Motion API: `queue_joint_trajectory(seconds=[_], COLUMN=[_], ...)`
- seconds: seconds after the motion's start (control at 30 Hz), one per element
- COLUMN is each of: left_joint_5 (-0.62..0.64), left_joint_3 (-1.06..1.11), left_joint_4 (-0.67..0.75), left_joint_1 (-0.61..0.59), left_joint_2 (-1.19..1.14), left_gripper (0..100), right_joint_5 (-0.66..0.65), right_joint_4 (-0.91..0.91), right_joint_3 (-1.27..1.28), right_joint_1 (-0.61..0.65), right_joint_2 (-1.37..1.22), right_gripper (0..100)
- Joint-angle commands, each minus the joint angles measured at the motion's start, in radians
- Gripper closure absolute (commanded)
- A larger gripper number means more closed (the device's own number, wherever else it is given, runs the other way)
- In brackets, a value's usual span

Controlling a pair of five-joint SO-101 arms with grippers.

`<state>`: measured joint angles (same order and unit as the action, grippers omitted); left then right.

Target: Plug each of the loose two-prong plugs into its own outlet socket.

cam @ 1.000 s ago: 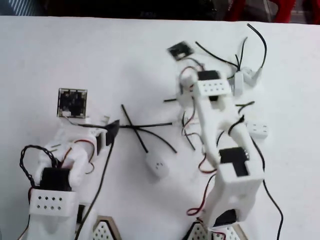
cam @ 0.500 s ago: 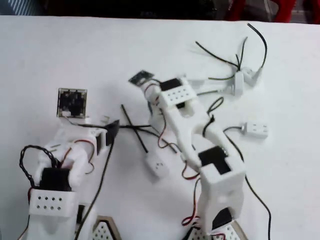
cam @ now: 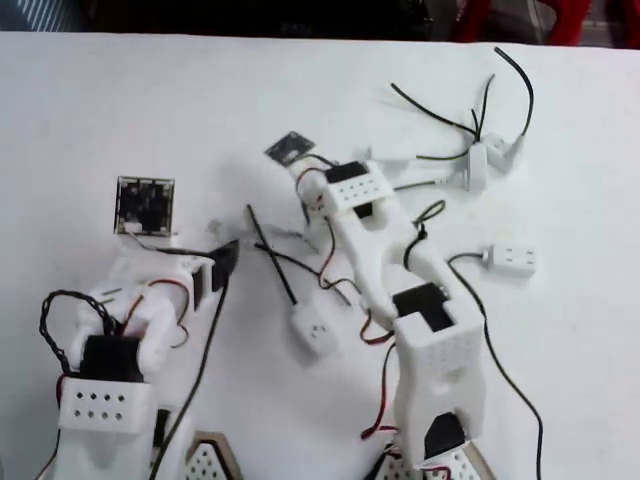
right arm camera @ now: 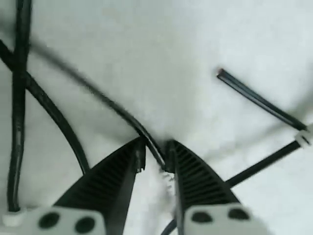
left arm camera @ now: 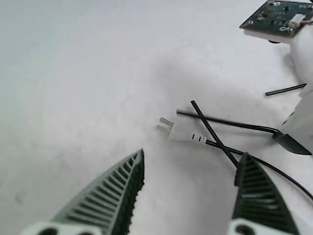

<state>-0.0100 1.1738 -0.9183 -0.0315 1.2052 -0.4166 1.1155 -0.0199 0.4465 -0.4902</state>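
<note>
1. Two sockets lie loose on the table (cam: 100,100), the middle socket (cam: 315,330) and the side socket (cam: 513,258); neither looks plugged yet.
2. Right arm's fingers (right arm camera: 117,176) pinch a black cable (right arm camera: 139,131).
3. Left arm's fingers (left arm camera: 122,186) gape near the untouched two-prong plug (left arm camera: 171,129).

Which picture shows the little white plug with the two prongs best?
The left wrist view. There the white plug lies close up, just ahead of the left gripper, with both prongs plain to see. The high view shows it as a tiny white speck. The right wrist view looks elsewhere, at a black cable pinched in its jaws.
</note>
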Motion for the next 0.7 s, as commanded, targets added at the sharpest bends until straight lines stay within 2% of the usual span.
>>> queue_joint_trajectory(seconds=[0.0, 0.13, 0.37, 0.57, 0.67], left_joint_5=[0.008, 0.008, 0.008, 0.008, 0.008], left_joint_3=[-0.006, -0.006, -0.006, -0.006, -0.006], left_joint_4=[0.023, 0.023, 0.023, 0.023, 0.023], left_joint_1=[-0.008, -0.008, -0.008, -0.008, -0.008], left_joint_2=[0.022, 0.022, 0.022, 0.022, 0.022], left_gripper=[71, 71, 71, 71, 71], right_joint_5=[0.012, 0.023, 0.18, 0.267, 0.265], right_joint_4=[-0.019, -0.018, -0.016, 0.041, 0.081], right_joint_3=[-0.034, -0.028, -0.026, -0.031, -0.034], right_joint_1=[0.018, 0.018, 0.019, 0.015, 0.021], right_joint_2=[0.061, 0.174, 0.249, 0.186, 0.189], right_gripper=[98.4, 98.1, 97.9, 83.8, 83.4])
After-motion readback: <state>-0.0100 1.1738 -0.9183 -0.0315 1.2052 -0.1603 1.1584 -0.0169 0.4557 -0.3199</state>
